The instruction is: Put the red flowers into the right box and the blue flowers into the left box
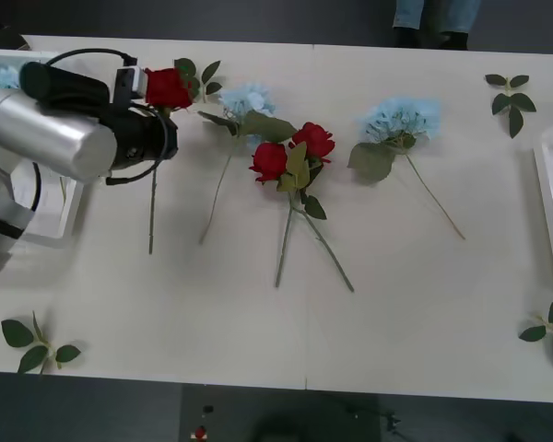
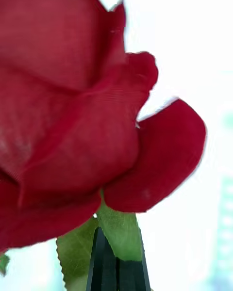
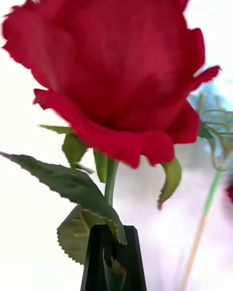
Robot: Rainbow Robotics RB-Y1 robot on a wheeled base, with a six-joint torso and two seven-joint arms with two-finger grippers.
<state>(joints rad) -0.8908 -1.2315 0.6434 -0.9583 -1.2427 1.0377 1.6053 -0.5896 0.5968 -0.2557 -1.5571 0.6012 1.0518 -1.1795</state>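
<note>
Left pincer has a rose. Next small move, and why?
Probably lift straight up: the left pincer is shut on the red rose, whose stem trails over the table beside a blue flower. The right pincer grips a second rose.

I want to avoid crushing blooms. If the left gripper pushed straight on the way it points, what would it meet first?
Nothing new: the left gripper is shut on a red rose stem just under the bloom, so that bloom lies first in line. Beyond it, depth is unclear.

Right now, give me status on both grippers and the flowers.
Left gripper shut on a red rose beside left box. Right gripper shut on another rose. Two roses wait.
</note>
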